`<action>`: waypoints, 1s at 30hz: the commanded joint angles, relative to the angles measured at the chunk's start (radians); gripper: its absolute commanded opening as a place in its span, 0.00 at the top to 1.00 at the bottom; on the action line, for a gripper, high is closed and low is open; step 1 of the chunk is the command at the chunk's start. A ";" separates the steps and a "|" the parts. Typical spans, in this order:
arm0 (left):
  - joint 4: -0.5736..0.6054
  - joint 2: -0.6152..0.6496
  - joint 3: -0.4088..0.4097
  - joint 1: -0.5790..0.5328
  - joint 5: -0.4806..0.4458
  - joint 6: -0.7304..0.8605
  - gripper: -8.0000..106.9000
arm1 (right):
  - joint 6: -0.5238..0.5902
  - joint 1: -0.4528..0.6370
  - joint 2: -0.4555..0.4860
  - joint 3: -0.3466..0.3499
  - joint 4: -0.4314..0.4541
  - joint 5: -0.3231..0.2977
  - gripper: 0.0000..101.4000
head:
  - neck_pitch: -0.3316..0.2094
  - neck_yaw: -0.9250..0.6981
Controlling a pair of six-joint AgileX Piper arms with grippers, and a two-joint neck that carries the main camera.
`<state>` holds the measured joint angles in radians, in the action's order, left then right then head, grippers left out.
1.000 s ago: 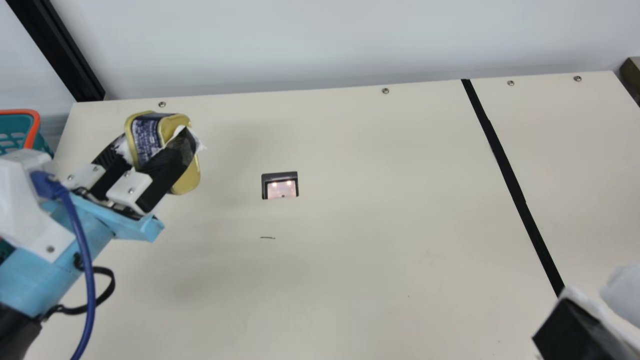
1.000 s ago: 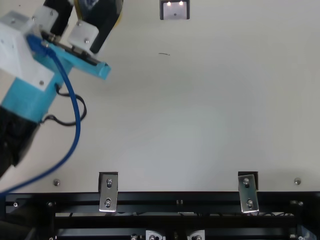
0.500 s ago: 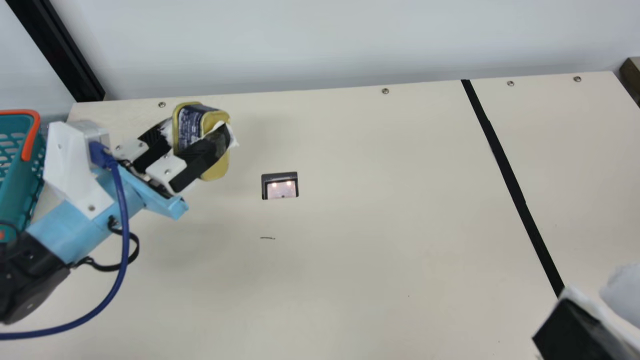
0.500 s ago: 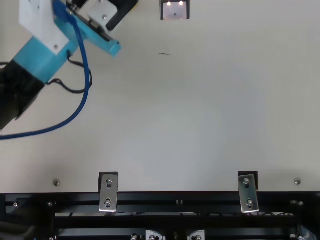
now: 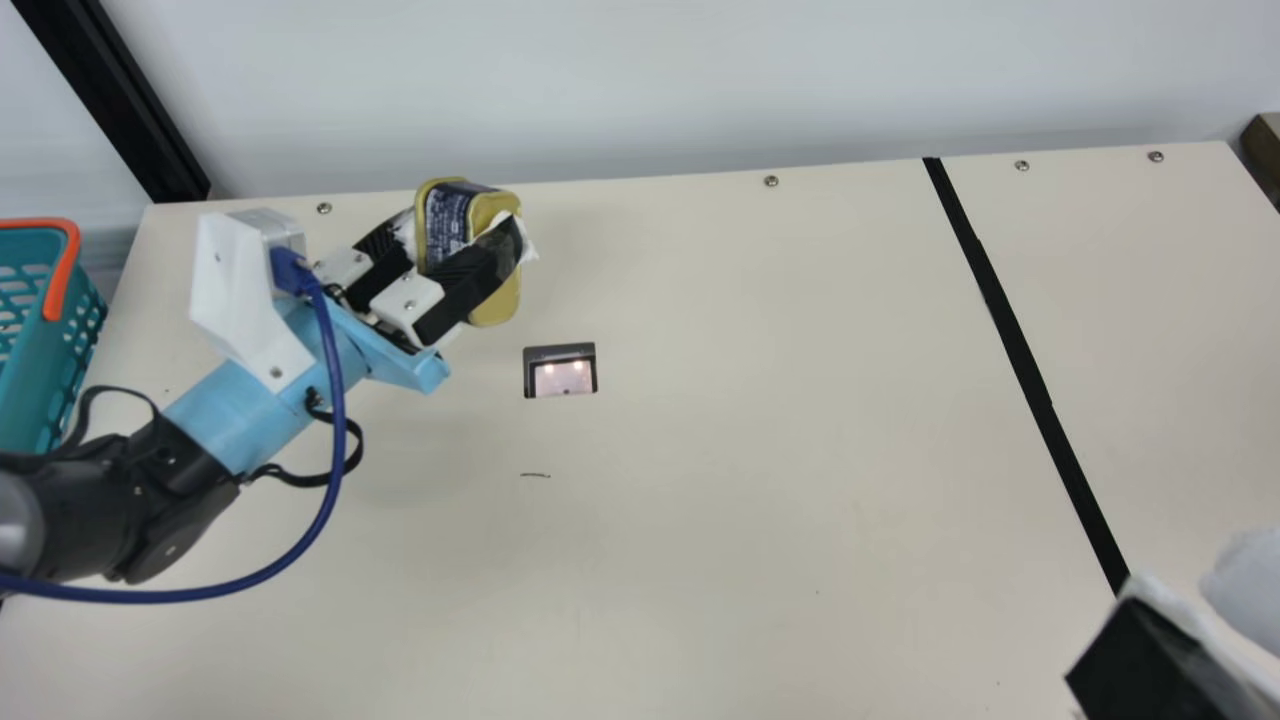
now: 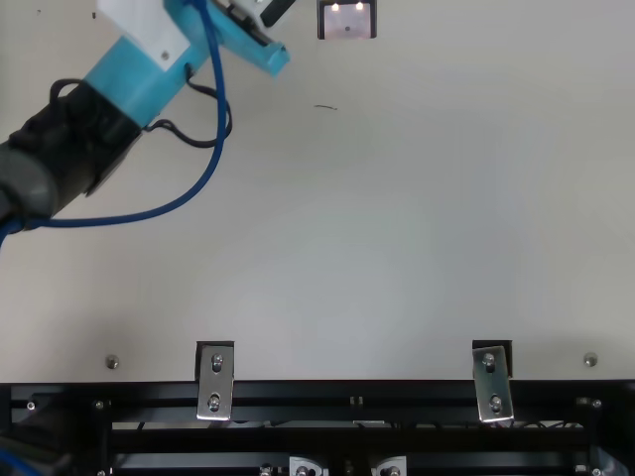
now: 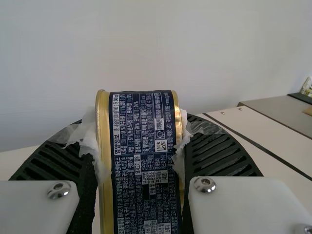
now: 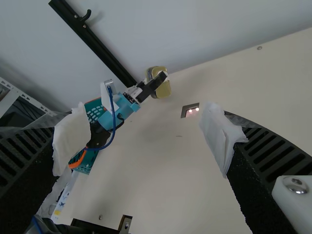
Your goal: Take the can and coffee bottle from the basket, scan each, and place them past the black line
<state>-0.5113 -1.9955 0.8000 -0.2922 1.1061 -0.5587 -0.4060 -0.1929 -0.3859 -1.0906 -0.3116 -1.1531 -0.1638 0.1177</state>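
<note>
One can [image 5: 498, 300], gold ends, navy label; held above the worktop [image 5: 700, 500], near the scanner [image 5: 560, 354], well apart from the black line [image 5: 1021, 350]. Long axis roughly upright; label facing the left wrist camera, ends sideways. Left gripper [image 5: 463, 235]: fingers pinching the can by both ends. Right gripper [image 5: 1195, 605]: fingers spread.

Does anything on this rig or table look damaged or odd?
Yes: the white padding on the left gripper looks torn, ragged edges sticking out beside the can. A small dark mark sits on the table near the scanner, maybe a scratch.
</note>
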 commanded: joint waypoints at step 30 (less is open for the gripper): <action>0.094 -0.126 0.200 -0.132 -0.074 -0.014 0.84 | 0.000 0.000 0.000 0.000 0.000 0.000 0.00 | -0.003 0.005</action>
<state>-0.4183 -2.1278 0.9968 -0.4243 1.0383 -0.5762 -0.4060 -0.1929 -0.3859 -1.0906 -0.3116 -1.1531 -0.1638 0.1177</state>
